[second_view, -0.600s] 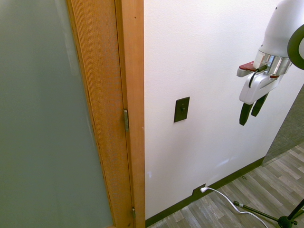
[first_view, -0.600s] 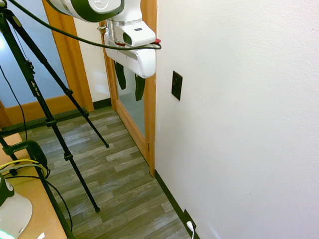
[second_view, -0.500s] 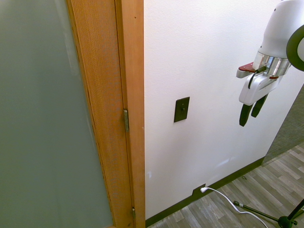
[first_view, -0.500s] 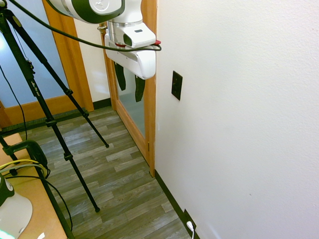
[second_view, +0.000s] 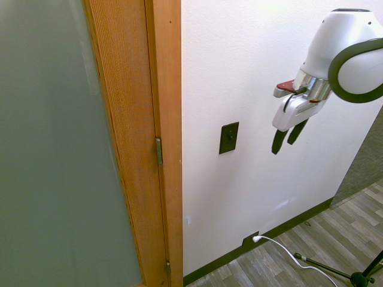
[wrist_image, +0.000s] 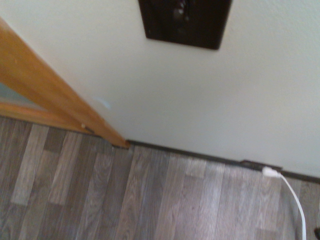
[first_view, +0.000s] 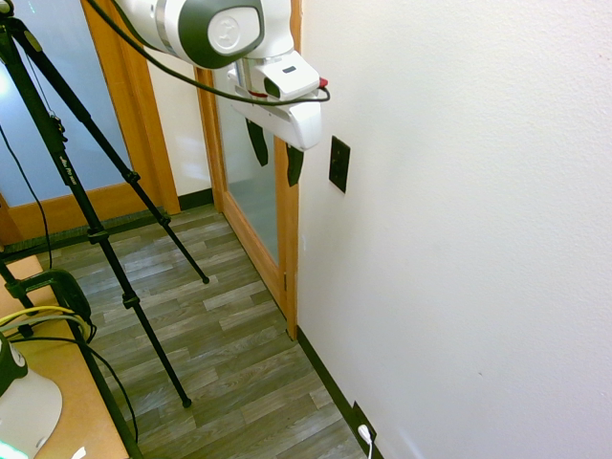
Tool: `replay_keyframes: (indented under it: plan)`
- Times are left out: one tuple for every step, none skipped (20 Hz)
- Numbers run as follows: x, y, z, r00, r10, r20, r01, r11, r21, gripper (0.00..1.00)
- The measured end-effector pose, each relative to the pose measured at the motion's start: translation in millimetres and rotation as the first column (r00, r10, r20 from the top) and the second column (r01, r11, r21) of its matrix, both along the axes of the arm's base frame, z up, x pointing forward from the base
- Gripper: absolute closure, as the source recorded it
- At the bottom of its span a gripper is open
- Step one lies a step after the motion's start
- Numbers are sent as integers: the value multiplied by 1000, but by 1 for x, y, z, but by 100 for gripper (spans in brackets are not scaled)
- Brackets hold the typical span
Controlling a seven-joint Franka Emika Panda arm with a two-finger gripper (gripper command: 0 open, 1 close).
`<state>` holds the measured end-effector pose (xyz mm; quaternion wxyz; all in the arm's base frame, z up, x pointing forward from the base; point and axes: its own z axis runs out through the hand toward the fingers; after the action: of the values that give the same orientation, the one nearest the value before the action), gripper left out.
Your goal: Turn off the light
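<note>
Black switch: one on the wall, one hand near, fingers parted.

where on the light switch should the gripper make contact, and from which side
Aim at the small toggle at the middle of the black switch plate, not the plate itself. It sits flat on the wall, so the gripper should come straight at it from the room side; pressing likely beats pinching.

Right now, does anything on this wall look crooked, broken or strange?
Nothing stands out. The black switch plate sits upright and whole on the white wall. The gripper hangs beside it, not touching. Low down, a white plug sits in the outlet.
</note>
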<state>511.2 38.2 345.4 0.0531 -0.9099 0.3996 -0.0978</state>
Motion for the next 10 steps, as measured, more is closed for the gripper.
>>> replay_keyframes:
  plan:
    - [11, 2, -3, 1000, -8, 21, 9, 1000, -8, 0]
    - [21, 5, -7, 999, -25, 40, 25, 999, -20, 0]
    - [32, 9, -11, 997, -43, 58, 45, 999, -31, 0]
    - [43, 12, -15, 996, -58, 72, 61, 997, -37, 0]
    - [53, 17, -20, 994, -71, 85, 74, 997, -34, 0]
    - [62, 20, -24, 991, -79, 108, 83, 996, -29, 0]
    - [68, 23, -27, 987, -89, 134, 92, 996, -20, 100]
    - [73, 26, -30, 983, -94, 155, 97, 995, -11, 100]
    - [77, 26, -32, 980, -99, 171, 101, 995, -5, 100]
    - [79, 27, -34, 977, -104, 187, 105, 994, 1, 100]
